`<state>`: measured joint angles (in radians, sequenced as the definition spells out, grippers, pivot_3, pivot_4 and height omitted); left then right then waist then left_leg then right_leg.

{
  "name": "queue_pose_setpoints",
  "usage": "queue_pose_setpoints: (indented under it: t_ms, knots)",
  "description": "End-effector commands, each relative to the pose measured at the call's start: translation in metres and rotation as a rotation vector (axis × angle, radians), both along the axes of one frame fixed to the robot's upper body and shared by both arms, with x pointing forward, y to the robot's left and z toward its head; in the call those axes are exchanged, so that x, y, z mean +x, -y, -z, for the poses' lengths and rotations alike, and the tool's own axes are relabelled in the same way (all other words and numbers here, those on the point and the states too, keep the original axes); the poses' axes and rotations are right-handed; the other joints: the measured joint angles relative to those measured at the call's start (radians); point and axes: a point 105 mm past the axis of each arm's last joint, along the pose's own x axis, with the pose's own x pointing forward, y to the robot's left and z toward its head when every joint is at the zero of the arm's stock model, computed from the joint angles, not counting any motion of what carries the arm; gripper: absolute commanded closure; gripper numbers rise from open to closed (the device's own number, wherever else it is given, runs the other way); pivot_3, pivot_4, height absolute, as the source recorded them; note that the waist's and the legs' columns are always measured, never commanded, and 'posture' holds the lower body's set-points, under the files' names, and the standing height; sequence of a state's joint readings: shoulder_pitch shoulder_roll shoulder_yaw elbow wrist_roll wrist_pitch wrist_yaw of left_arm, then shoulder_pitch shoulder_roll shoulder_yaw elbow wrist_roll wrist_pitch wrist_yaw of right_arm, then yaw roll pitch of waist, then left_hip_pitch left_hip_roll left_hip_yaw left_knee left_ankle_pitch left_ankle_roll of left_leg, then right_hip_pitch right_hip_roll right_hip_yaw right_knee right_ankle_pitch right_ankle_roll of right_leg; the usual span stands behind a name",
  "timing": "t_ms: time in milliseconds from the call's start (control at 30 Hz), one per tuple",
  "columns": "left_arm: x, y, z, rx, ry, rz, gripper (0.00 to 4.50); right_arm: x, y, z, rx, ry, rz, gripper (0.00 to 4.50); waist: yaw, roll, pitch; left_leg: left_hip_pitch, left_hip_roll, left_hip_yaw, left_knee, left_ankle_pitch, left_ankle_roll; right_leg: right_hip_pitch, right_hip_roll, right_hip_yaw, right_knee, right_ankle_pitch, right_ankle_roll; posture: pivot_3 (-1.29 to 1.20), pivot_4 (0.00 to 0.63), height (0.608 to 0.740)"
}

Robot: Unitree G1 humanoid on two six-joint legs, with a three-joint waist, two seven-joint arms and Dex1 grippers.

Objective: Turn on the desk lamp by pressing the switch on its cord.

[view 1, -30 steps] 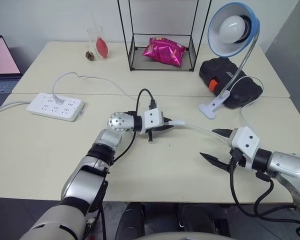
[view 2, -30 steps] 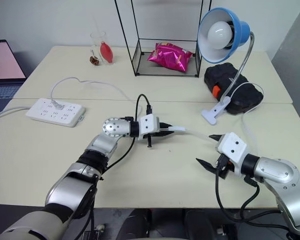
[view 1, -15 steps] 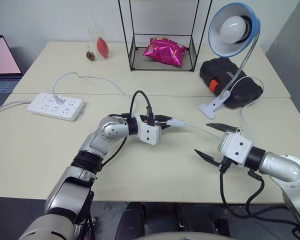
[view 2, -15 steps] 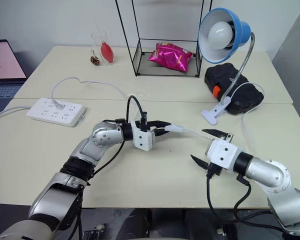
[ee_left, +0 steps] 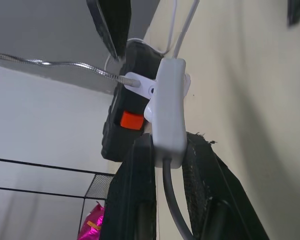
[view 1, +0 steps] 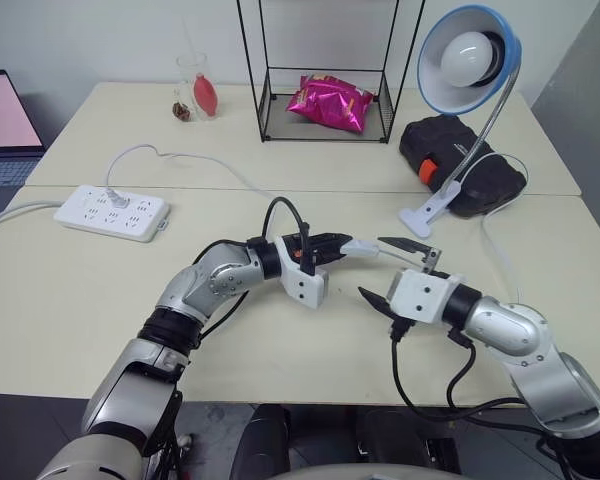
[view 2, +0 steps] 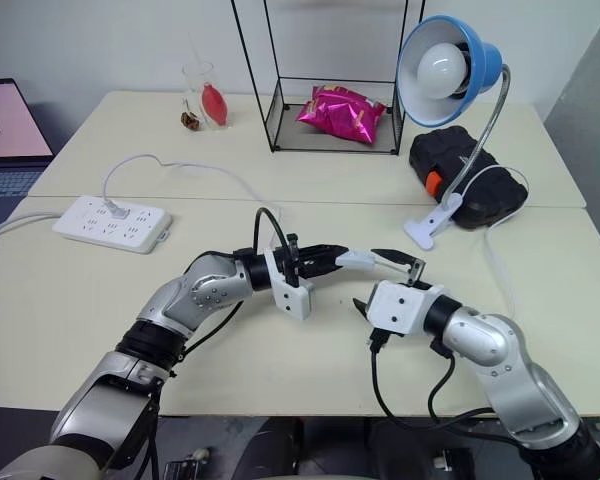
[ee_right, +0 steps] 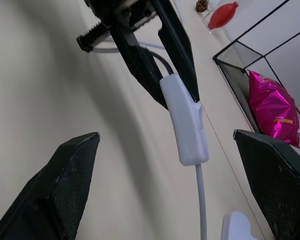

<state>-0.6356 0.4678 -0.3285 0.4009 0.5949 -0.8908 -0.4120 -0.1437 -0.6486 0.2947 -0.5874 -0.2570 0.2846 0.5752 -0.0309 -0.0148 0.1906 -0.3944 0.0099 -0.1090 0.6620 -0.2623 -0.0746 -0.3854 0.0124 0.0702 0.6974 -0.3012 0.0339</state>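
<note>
**Right gripper now bracketing the switch, left still pinching it**

Near edge first: our right gripper [view 1: 383, 270] has swung in toward the table centre since a second ago. It was out near the right side of the table, well apart from the switch; now its fingers stand spread wide, one above and one below the switch's free end, not touching it as far as we can tell. Right wrist view confirms: both black fingertips [ee_right: 65, 175] sit far apart with the switch between them.

Our left gripper [view 1: 328, 246] still pinches the switch [view 1: 358, 246] by one end. The wrist has rolled over: the white gripper body, which sat level with the fingers earlier, now hangs below them. The switch is lifted off the table [view 1: 70, 300], slightly closer to us than before.

The switch: small white oblong, smooth, rounded ends, a bit thicker than the cord [view 1: 190, 158]. In the left wrist view it sits clamped between both black pads [ee_left: 140, 165], with cord exiting each end. A raised button is visible on its side in the right wrist view.

Farther back, unchanged: the white power strip [view 1: 112, 212] on the left with the cord plugged in, the desk lamp [view 1: 467, 60] clipped beside a black case [view 1: 460, 160], bulb unlit, and a pink snack bag [view 1: 328, 101] inside the wire rack [view 1: 325, 70].
</note>
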Motion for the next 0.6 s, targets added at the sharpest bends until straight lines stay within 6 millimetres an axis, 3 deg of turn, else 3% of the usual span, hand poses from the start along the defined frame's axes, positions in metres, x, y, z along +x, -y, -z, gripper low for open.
queue_pose_setpoints:
  t_ms: [33,333,600]
  knots:
    - [-0.006,0.003,-0.012,-0.036,0.079,0.033,4.11,0.001,-0.002,-0.015,-0.023,0.136,-0.003,0.00,0.000,0.000,0.000,0.000,0.000,0.000,0.000,0.000,0.000,0.000,0.000,0.000,0.000,0.000,0.000,0.00,0.150,0.740]
    - [-0.005,-0.001,-0.011,-0.018,0.123,0.032,4.11,-0.015,-0.003,-0.013,-0.054,0.217,-0.048,0.00,0.000,0.000,0.000,0.000,0.000,0.000,0.000,0.000,0.000,0.000,0.000,0.000,0.000,0.000,0.000,0.00,0.150,0.740]
    - [-0.006,0.000,-0.013,-0.035,0.127,0.039,4.11,-0.004,-0.012,-0.013,-0.086,0.291,-0.072,0.00,-0.001,0.000,0.000,0.001,0.000,0.000,0.000,0.000,0.000,0.000,0.000,0.000,0.001,0.000,0.000,0.00,0.150,0.740]
